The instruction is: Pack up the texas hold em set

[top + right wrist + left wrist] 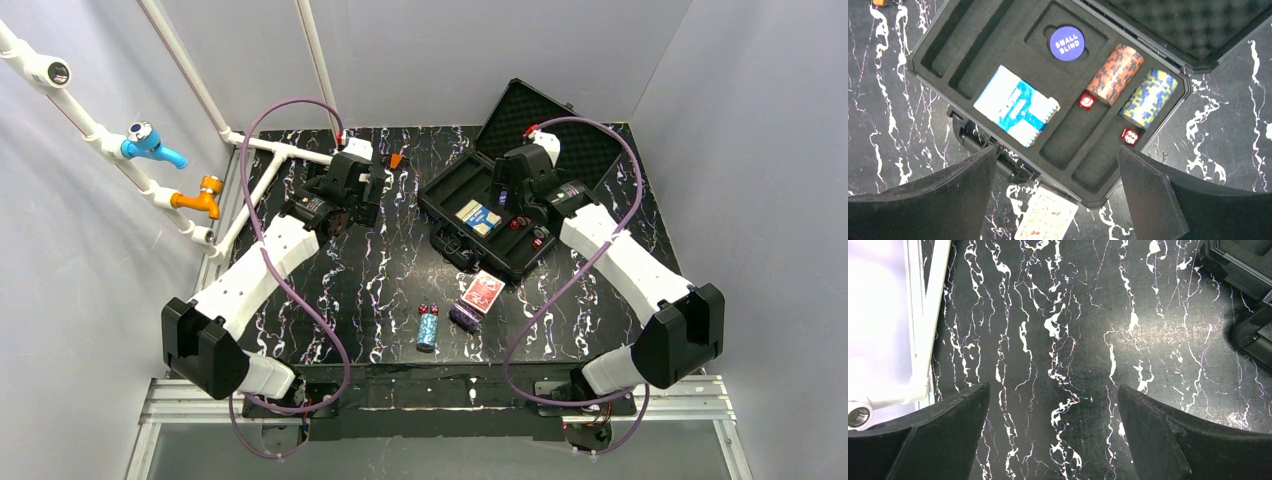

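Hanging wide open and empty: right gripper (1056, 155) over case (1013, 55), left gripper (1053, 392) over table (1073, 315).

The black case (930, 37) lies open, foam-lined lid (1168, 20) tilted back, holding a blue card deck (1016, 106), an orange chip stack (1115, 74), a blue-yellow chip stack (1148, 98) and 2 red dice (1087, 100), while just outside its front lie a red deck (484, 292), a light-blue chip stack (428, 330), a purple chip stack (464, 317) and 2 loose dice (427, 309).

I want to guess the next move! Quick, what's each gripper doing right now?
Left gripper: open, holding nothing, over the table.
Right gripper: open, holding nothing, over the open case.
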Tool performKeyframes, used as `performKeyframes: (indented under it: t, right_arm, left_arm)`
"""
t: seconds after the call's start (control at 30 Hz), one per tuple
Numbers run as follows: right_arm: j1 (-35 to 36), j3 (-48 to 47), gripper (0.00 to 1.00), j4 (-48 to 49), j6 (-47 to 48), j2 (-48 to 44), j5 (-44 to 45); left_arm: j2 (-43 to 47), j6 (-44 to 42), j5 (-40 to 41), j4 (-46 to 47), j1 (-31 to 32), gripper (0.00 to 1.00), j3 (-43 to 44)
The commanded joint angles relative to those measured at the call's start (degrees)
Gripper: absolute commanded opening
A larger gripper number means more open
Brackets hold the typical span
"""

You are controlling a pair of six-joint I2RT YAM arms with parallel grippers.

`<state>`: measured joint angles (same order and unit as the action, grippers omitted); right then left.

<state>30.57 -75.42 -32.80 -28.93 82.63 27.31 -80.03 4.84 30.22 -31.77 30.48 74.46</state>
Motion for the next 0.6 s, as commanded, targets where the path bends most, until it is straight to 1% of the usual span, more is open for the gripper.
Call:
performKeyframes:
  t: [0.0, 0.2, 0.3, 0.37, 0.4, 0.5, 0.53, 0.57]
  right_arm:
    - [-0.16, 1.95, 0.98, -0.51, -3.38, -4.61, -1.43]
    - [-0.17, 1.95, 0.98, -7.12, -5.47, -5.23, -3.39]
    - [-0.16, 2.99, 0.98, -8.3, -3.2, -5.76, -6.83]
    - [0.0, 3.39, 0.98, -9.09, 0.89, -5.58, -13.24]
    - [0.55, 3.88, 0.98, -9.42, 4.6, -5.52, -16.39]
    - [2.44, 5.78, 0.98, -10.4, 11.55, -6.93, -22.23]
    - [3.89, 6.52, 0.98, -10.55, 13.01, -7.51, -23.74]
    - [6.83, 7.27, 0.98, -11.52, 14.58, -7.7, -23.25]
  left_arm:
    - [3.11, -0.51, 0.65, -0.94, -0.24, 0.99, -0.76]
    - [3.21, -0.44, 0.39, -0.93, -0.25, 0.99, -0.88]
    - [3.32, -0.32, 0.37, -0.93, -0.24, 0.99, -0.92]
    - [3.46, -0.33, 0.36, -0.93, -0.24, 0.99, -0.92]
    - [3.38, -0.36, 0.32, -0.92, -0.24, 0.99, -1.08]
    - [2.75, -0.36, 0.22, -0.93, -0.22, 0.99, -1.07]
    - [2.6, -0.34, 0.36, -0.92, -0.26, 0.99, -1.12]
    - [2.37, -0.35, 0.36, -0.97, -0.23, 0.99, -1.07]
